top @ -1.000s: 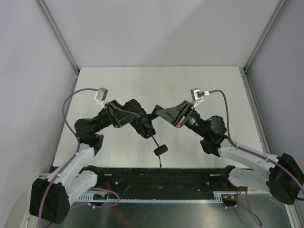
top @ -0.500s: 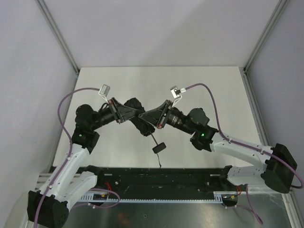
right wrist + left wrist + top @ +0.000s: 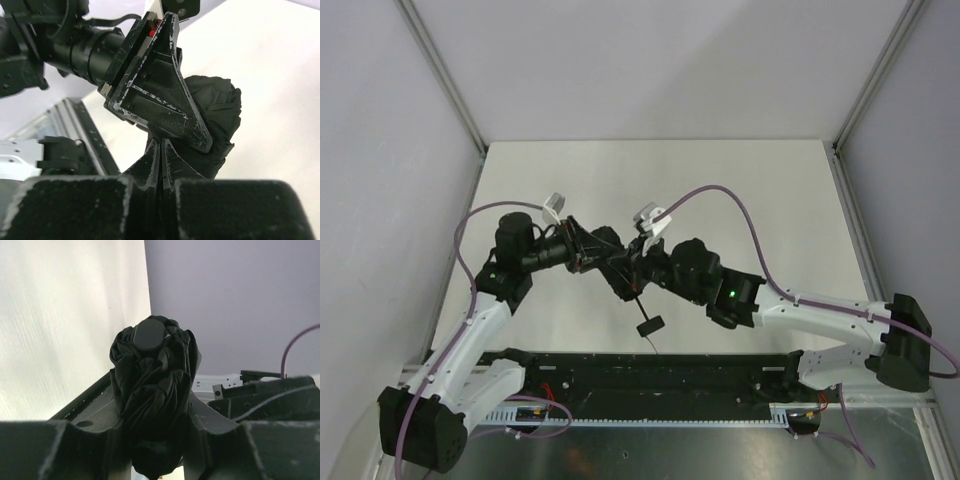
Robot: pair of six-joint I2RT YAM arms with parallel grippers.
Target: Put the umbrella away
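Left gripper [image 3: 588, 250] clamps a black, crumpled-fabric folding umbrella [image 3: 152, 385]; right gripper [image 3: 161, 152] is pinched nearly together just right of it, hold unclear.

Looks like a robotics lab test cell. Plain white worktop [image 3: 790, 180], boxed in at 9, 12 and 3 o'clock by blank pale walls [image 3: 650, 60] set in bare metal posts [image 3: 442, 78]. At 6 o'clock, a black mounting rail [image 3: 650, 375] bearing two white-and-black robot arms [image 3: 480, 330], with purple cables [image 3: 710, 187] looping loose and wiring left exposed.
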